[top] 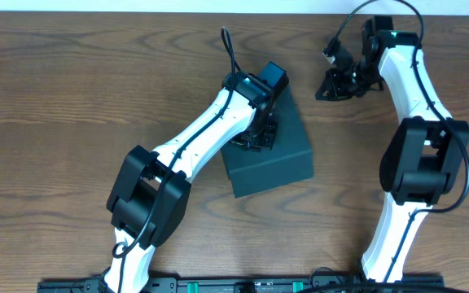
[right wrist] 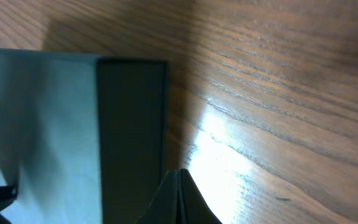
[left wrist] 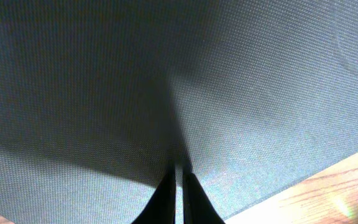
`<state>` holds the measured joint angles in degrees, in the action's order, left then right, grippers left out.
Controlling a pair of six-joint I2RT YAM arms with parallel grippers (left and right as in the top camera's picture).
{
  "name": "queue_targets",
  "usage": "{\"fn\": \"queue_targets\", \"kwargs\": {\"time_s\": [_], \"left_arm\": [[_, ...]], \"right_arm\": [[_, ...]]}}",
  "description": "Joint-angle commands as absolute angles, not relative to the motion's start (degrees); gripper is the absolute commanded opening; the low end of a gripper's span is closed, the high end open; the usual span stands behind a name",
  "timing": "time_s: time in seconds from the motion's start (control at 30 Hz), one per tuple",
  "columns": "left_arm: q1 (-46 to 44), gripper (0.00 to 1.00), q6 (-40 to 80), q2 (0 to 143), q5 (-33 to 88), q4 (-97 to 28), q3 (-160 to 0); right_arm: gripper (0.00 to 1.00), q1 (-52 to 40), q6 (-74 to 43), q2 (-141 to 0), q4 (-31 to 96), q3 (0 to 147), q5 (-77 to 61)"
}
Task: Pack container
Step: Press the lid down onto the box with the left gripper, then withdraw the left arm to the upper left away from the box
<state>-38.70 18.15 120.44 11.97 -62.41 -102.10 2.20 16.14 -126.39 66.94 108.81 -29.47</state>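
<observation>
Overhead: bright, even light from above, sharp across the frame, only soft faint shadows on the table (top: 72, 98), pale strip along top edge blown out

Left wrist: dim, container (left wrist: 260, 93) surface fills the frame with a grainy weave-like pattern, broad dark shadow spreads up from the left gripper (left wrist: 179, 179), whose tips are black and blurred; small glare spot on the table lower right

Right wrist: soft focus, strong white glare patch on the table at centre, container side in deep shadow, right gripper (right wrist: 179, 182) tips dark, out of focus

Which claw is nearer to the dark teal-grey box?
Left. The left claw is shut right over the box; the right claw, also shut, stands beside it over the table.
</observation>
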Motion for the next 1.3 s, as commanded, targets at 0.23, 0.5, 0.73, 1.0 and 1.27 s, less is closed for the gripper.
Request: {"fn": "queue_targets", "kwargs": {"time_s": [0.23,0.5,0.73,1.0,1.27], "left_arm": [[-38.5,0.06,17.6,123.5,11.1,-62.8,-101.5],[-35.2,0.06,17.7,116.7,11.0,-62.5,-104.0],[-23.1,0.07,17.6,107.0,9.3,-62.3,-105.9],[-9.0,0.55,17.7,101.8,9.5,-62.8,-105.9],[-6.7,0.99,17.7,101.9,9.8,-63.6,-105.9]], "right_arm": [[0.12,1.2,17.4,-122.9,68.1,110.0,-27.4],[0.93,1.2,17.4,-122.9,68.2,110.0,-26.8],[0.99,0.9,17.4,-122.9,69.3,110.0,-26.8],[0.99,0.6,15.2,-122.9,70.1,110.0,-26.8],[0.99,0.6,11.6,-122.9,71.4,110.0,-27.0]]}}
